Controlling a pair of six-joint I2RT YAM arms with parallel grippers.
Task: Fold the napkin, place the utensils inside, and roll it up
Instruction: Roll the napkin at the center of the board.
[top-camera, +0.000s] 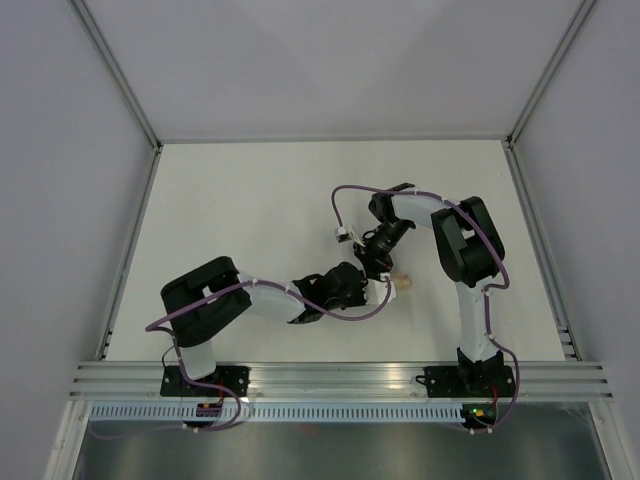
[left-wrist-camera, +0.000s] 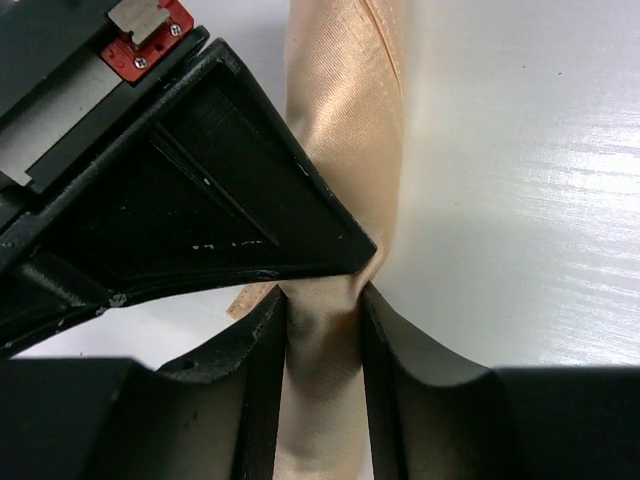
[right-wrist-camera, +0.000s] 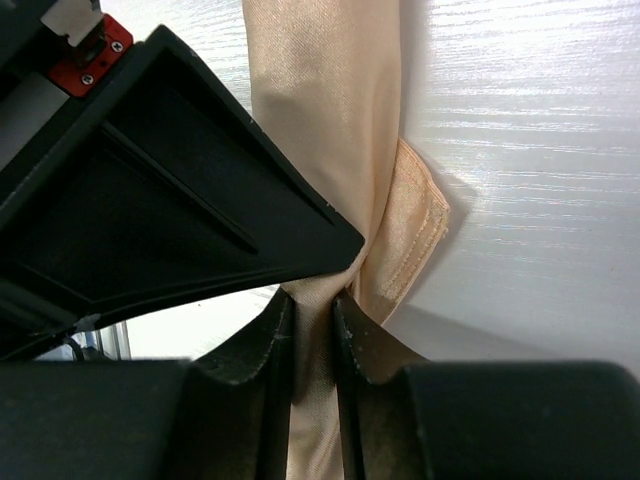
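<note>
My left gripper (left-wrist-camera: 322, 300) and my right gripper (right-wrist-camera: 312, 300) meet nose to nose a little right of the middle of the table (top-camera: 250, 200), because both are working on the same slim bundle. The napkin (left-wrist-camera: 345, 100) is not spread flat. It is gathered into a narrow peach roll lying on the white surface, and from above only a small end of it peeks out beside my wrists. Each pair of jaws stands narrow with the roll pinched between them, the cloth bulging slightly above the grip. That gives me two holds close together, which I judge is meant to stop the layers springing loose while the roll is tightened. From each wrist camera, the other gripper's dark finger crosses from the upper left, and its tip touches the cloth just above my own hold. At the right gripper's hold a hemmed corner (right-wrist-camera: 415, 230) sticks out sideways from the roll, a loose flap that I think wants tucking in. I cannot see the utensils anywhere, and I cannot tell whether they lie inside the roll. The rolling looks nearly finished to me.
</note>
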